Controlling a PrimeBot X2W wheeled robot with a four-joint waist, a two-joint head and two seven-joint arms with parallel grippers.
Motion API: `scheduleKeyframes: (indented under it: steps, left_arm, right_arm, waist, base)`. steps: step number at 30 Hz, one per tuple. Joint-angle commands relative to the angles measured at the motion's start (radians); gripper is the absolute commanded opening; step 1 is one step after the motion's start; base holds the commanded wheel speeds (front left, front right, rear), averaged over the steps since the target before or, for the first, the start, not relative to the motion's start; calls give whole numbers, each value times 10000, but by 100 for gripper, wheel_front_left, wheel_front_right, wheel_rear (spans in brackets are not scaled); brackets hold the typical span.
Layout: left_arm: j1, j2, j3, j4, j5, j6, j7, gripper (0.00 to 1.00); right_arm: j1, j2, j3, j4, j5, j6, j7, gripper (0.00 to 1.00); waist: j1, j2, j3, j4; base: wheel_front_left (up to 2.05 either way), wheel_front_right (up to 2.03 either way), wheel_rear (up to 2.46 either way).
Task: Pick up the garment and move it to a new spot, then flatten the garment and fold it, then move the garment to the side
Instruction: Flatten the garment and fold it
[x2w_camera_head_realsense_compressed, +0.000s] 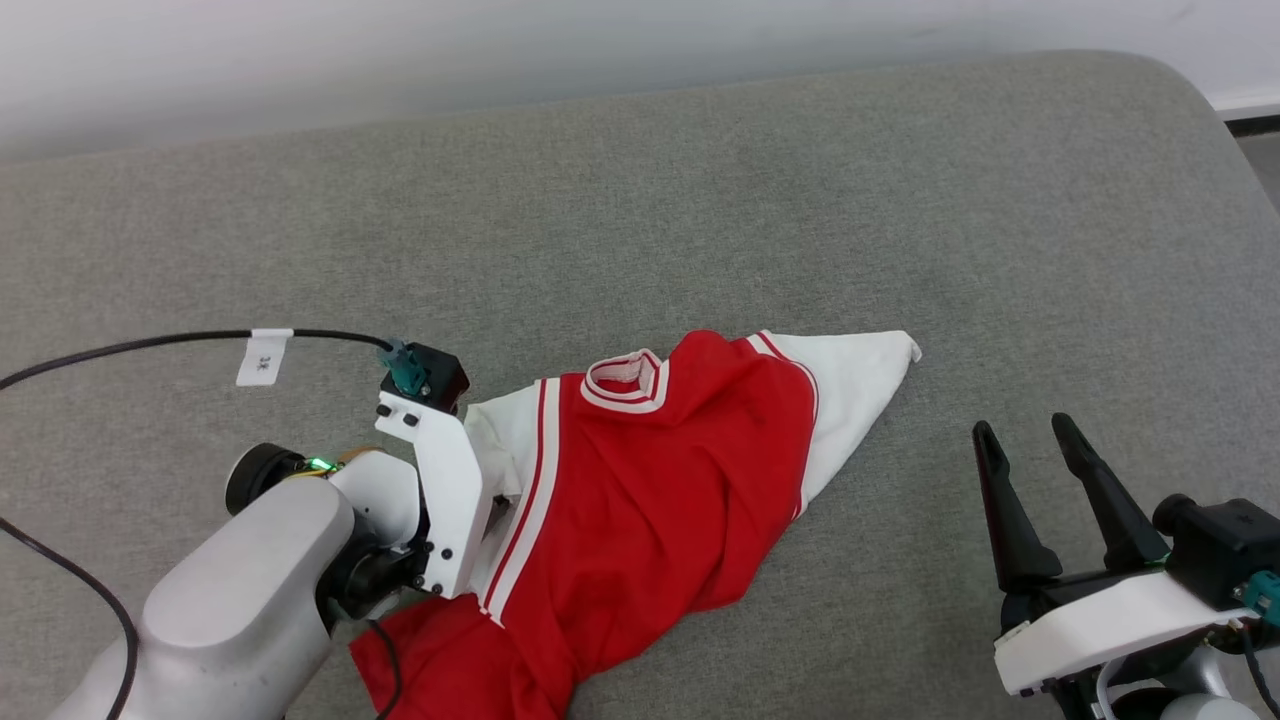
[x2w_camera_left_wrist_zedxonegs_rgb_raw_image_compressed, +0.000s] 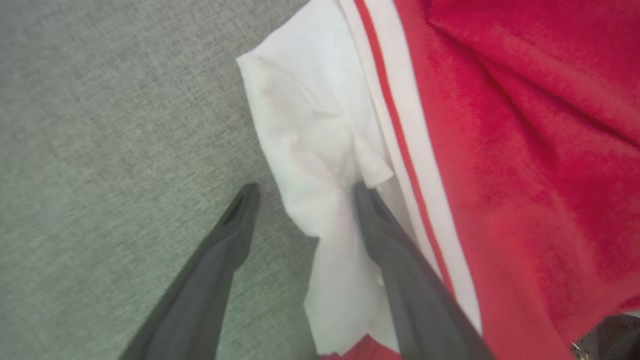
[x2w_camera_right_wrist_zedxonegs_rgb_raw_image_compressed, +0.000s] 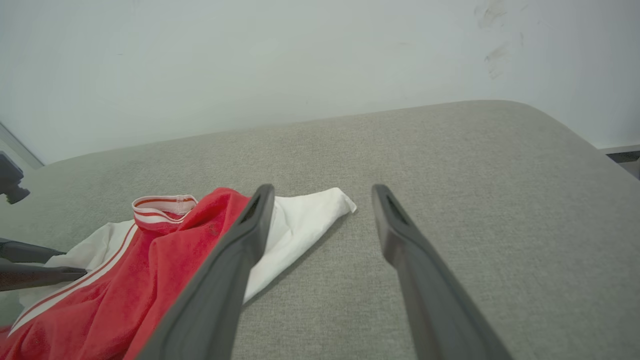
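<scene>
The garment (x2w_camera_head_realsense_compressed: 650, 470), a red T-shirt with white sleeves and striped trim, lies crumpled on the grey padded surface (x2w_camera_head_realsense_compressed: 700, 200), collar (x2w_camera_head_realsense_compressed: 627, 382) facing up. My left gripper (x2w_camera_left_wrist_zedxonegs_rgb_raw_image_compressed: 305, 190) hangs open over its left white sleeve (x2w_camera_left_wrist_zedxonegs_rgb_raw_image_compressed: 305, 125); one finger rests on the sleeve fabric, the other stands over bare grey surface. In the head view the white wrist bracket (x2w_camera_head_realsense_compressed: 445, 480) hides those fingers. My right gripper (x2w_camera_head_realsense_compressed: 1022, 428) is open at the lower right, apart from the garment, its fingers pointing towards the far sleeve tip (x2w_camera_right_wrist_zedxonegs_rgb_raw_image_compressed: 340, 200).
A black cable with a white tag (x2w_camera_head_realsense_compressed: 265, 357) runs across the surface at the left. A pale wall (x2w_camera_head_realsense_compressed: 500, 50) backs the surface. The surface's rounded right corner (x2w_camera_head_realsense_compressed: 1200, 100) drops to the floor. Bare grey surface lies behind and right of the garment.
</scene>
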Motion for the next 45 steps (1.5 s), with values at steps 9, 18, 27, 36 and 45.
scheduleKeyframes:
  steps: [9, 18, 27, 36, 45]
  left_arm:
    - [450, -296, -426, 1086, -224, 17, 632, 0]
    - [503, -482, 609, 767, 256, 854, -2554, 0]
    - [917, -248, 1274, -750, 552, 1616, -4304, 0]
    - [949, -185, 1232, -2125, 844, 1927, -4659, 0]
    - [752, -311, 1113, -2382, 1001, 1853, -4856, 0]
  right_arm:
    - [-236, 99, 78, 461, 140, -3, -181, 100]
    - [-447, 107, -485, 1051, 438, -3, 424, 100]
    - [-1786, 9, -2143, 3092, 967, -3, 2791, 100]
    - [-3993, -699, -1842, 5312, 954, -3, 5310, 100]
    - [-5586, -926, -1651, 7990, 519, -3, 6988, 100]
  waist:
    - [0, 0, -5, -255]
    - [0, 0, -463, 317]
    - [0, 0, -599, 1108]
    - [0, 0, -111, 1820]
    - [0, 0, 220, 2283]
  base:
    - [0, 0, 0]
    - [0, 0, 0]
    - [0, 0, 0]
    - [0, 0, 0]
    - [0, 0, 0]
